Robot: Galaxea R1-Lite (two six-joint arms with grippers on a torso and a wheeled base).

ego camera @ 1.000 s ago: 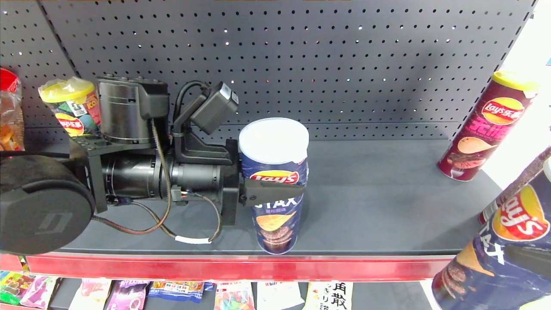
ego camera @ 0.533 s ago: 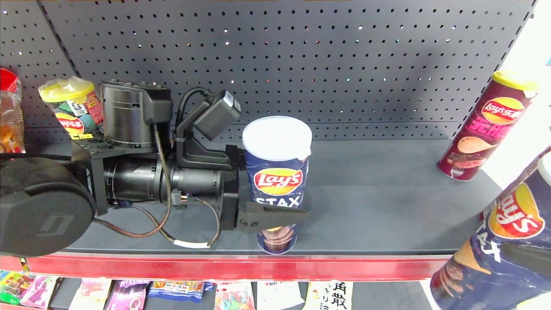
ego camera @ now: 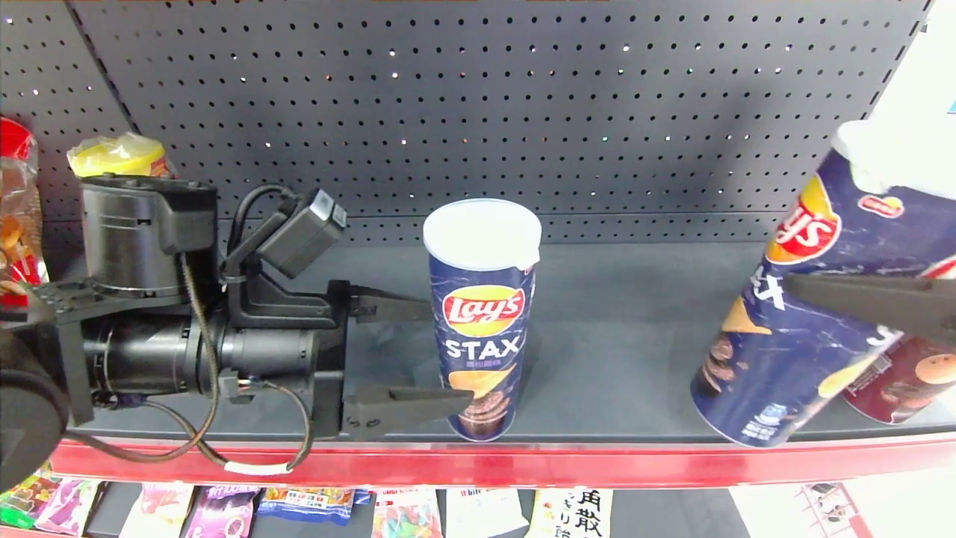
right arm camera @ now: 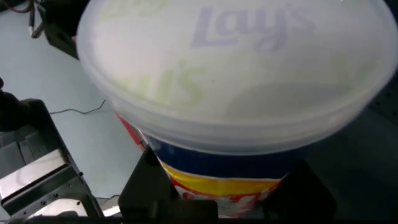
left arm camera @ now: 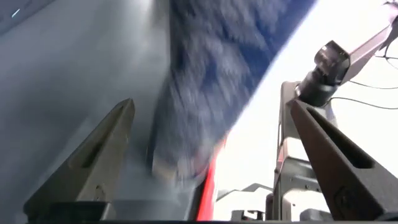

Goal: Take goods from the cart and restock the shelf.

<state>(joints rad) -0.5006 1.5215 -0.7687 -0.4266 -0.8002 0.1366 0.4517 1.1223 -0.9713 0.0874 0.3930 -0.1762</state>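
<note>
Gaping left fingers (ego camera: 403, 407) flank shelf's (ego camera: 620, 359) upright can (ego camera: 484, 336); right fingers (ego camera: 874, 306) seemingly grip tilted can (ego camera: 792, 336).

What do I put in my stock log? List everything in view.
standing chip can: 1, dark blue, upright, shelf front centre
held chip can: 1, dark blue, tilted, right
maroon can: 1, dark red, behind held chip can
yellow-lidded can: 1, back left
orange bag: 1, left edge
snack bags: several, mixed colours, below
shelf: 1, grey, red front strip
pegboard: 1, dark grey, behind
left gripper: 1, black, open beside standing chip can
right gripper: 1, black, shut on held chip can
</note>
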